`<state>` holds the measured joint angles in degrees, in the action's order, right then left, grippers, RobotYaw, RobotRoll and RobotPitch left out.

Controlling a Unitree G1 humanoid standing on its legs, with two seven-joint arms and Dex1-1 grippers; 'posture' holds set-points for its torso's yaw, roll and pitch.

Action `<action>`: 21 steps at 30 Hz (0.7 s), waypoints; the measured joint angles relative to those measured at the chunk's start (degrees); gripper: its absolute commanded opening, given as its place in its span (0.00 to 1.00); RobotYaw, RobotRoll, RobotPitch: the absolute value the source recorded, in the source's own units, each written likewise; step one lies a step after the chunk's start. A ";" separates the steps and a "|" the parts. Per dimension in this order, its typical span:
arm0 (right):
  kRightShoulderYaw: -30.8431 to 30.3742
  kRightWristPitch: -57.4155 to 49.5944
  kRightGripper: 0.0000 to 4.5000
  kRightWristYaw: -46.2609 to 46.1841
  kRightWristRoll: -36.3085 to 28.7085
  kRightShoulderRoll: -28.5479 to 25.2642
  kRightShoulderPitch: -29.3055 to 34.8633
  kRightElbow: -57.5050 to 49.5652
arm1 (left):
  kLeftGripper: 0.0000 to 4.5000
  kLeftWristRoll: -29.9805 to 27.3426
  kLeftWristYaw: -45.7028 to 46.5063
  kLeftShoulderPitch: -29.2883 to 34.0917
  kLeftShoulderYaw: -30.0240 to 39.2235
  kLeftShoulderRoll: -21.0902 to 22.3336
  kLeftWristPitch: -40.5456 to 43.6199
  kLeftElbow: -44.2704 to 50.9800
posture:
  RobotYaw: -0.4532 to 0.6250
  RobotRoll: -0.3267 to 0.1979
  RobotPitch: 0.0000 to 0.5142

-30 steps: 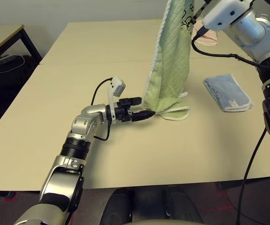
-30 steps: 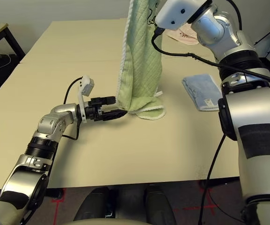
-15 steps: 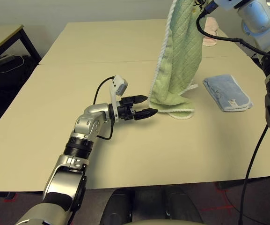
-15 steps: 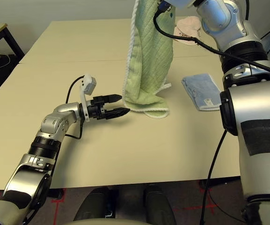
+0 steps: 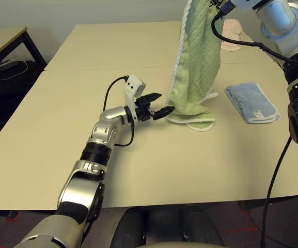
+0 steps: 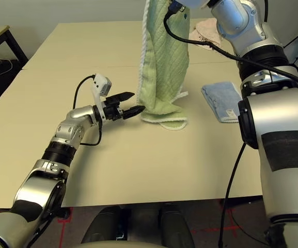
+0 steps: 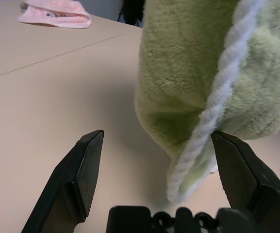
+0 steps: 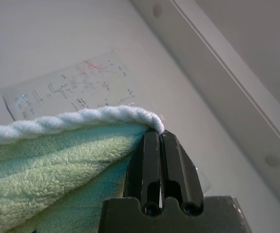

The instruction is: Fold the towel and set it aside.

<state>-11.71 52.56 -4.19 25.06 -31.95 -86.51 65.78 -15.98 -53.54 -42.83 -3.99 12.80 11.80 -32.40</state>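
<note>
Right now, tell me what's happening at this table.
The robot is partway through folding the light green towel. Its right gripper is shut on a top corner, holding the towel up so it hangs with its bottom bunched on the table. The left gripper is open at the towel's lower edge, which sits between its fingers. A folded blue towel and a pink cloth lie beyond.

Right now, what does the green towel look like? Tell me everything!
The green towel is fluffy, light green terry cloth with a twisted white cord along its edge. It hangs tall from the right end effector, which is shut on its top corner. Its bottom end is bunched and rests on the tan table. The open left end effector sits at the lower corner, with the cord edge between its fingers.
</note>
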 measured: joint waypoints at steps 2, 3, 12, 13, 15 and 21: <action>0.00 -0.26 0.00 0.35 -0.23 0.21 0.01 0.02 | 1.00 -1.13 -3.13 0.64 -0.76 0.20 3.87 1.94 | 0.52 0.62 0.14; 0.00 -0.44 0.00 0.57 -0.34 0.24 0.07 0.04 | 1.00 -2.11 -5.03 1.52 -1.42 0.59 6.52 4.14 | 0.52 0.62 0.14; 0.01 -1.18 0.00 1.48 -1.04 0.24 1.06 0.07 | 1.00 -5.21 -7.43 5.12 -2.01 -0.62 13.65 11.35 | 0.54 0.62 0.14; 0.01 -1.25 0.00 1.55 -1.11 0.25 1.06 0.07 | 1.00 -5.21 -7.10 5.10 -2.01 -0.88 13.64 11.34 | 0.54 0.62 0.14; 0.01 -1.51 0.00 1.63 -1.41 0.26 1.06 0.07 | 1.00 -5.05 -6.34 4.79 -2.02 -1.34 13.20 11.13 | 0.54 0.62 0.14; 0.79 -3.15 0.00 1.82 -2.18 1.22 1.05 0.15 | 1.00 -3.37 -2.82 2.93 -1.98 -2.83 10.56 6.84 | 0.52 0.62 0.14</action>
<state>-10.92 49.42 -2.37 22.88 -30.73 -85.46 65.92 -19.35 -56.36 -39.90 -5.97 9.97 22.37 -25.56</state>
